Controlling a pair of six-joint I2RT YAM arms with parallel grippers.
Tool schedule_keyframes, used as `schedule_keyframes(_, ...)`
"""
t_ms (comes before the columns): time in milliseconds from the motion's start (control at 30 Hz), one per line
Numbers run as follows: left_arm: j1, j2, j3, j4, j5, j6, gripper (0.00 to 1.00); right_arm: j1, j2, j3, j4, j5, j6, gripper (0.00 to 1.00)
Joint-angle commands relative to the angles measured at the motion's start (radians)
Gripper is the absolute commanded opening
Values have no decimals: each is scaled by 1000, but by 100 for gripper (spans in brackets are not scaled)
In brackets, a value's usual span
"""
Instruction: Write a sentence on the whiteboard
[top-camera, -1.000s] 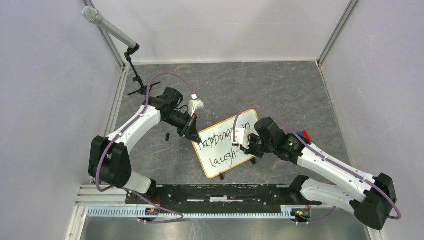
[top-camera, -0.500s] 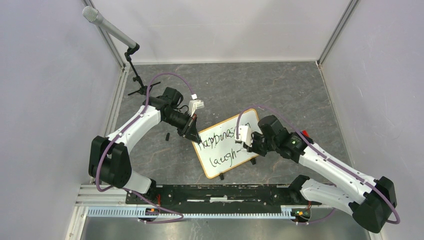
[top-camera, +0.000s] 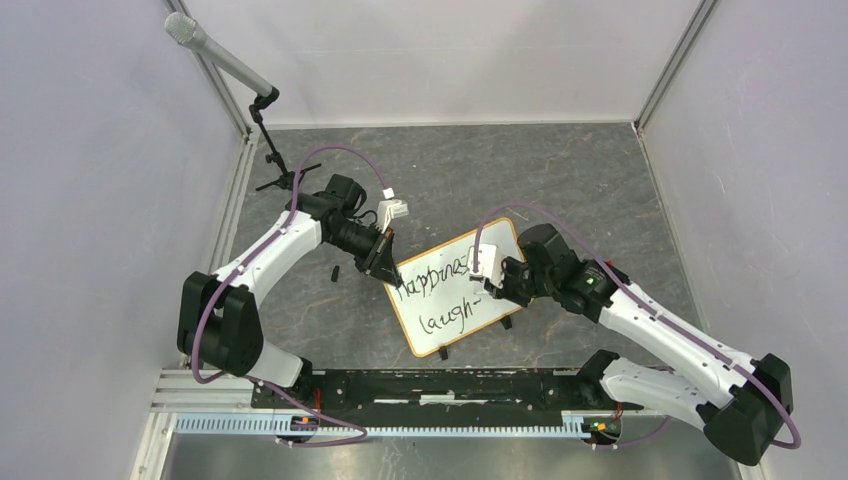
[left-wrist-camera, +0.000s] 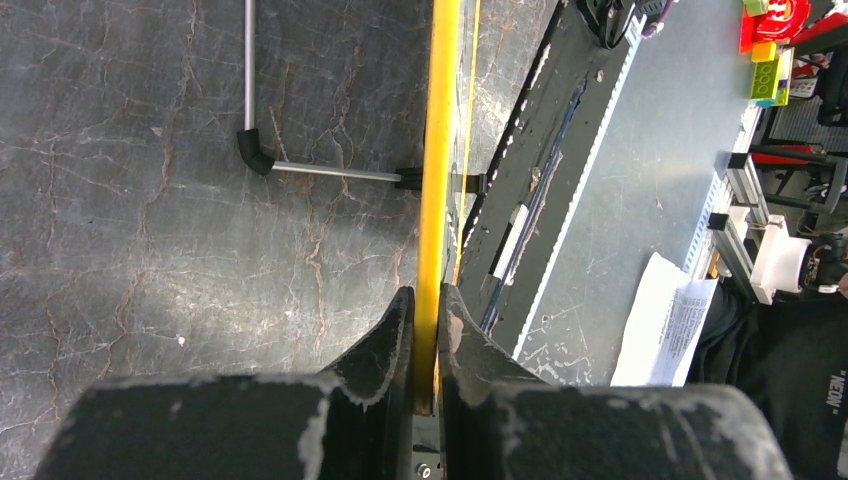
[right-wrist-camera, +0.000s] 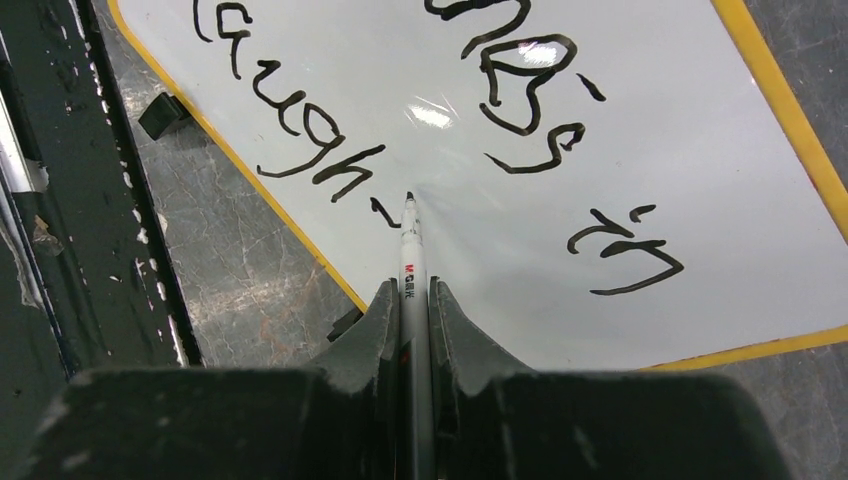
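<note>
Grey stone-look tabletop (top-camera: 450, 170) carried the whiteboard (top-camera: 455, 290), which lay skewed, one corner pointing at the back wall.

Left gripper (left-wrist-camera: 425, 300) was clenched on the whiteboard's yellow frame at its left edge. The wrist view showed the frame edge-on between my pads. Reason, as I judged it: pin the board so pen pressure couldn't slide or spin it.

Right gripper (right-wrist-camera: 410, 290) was over the whiteboard's lower middle, clamped on a thin marker (right-wrist-camera: 411, 250) with its barrel running out between the pads and its nib pointing down at the board. The long overhang kept my fingers clear of the wet ink and left the nib visible to the wrist camera.

Sentence (top-camera: 432, 276) status: top line read "Happiness in", second line "laugh" plus a short stroke. The nib sat at the end of that stroke, on the surface or just off it; I couldn't tell which. By my judgement I was mid-word, with the tail of "laughter" left to write.

White space right of the nib looked sufficient. Black clip foot (right-wrist-camera: 160, 115) at the whiteboard's near edge was out of the pen path.

Risk: the shallow grip on the frame could let the board creep under a sideways stroke.
</note>
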Motion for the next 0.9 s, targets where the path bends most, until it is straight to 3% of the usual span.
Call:
schedule_keyframes(0, -15, 14, -35, -7, -150, -4, 2, -4, 18, 23, 44, 4, -8, 0)
schedule_keyframes(567, -16, 15, -35, -8, -150, -3, 2, -4, -2, -94, 24, 16, -32, 0)
schedule_keyframes(867, -16, 15, -35, -8, -150, -3, 2, -4, -15, -54, -10, 72, -45, 0)
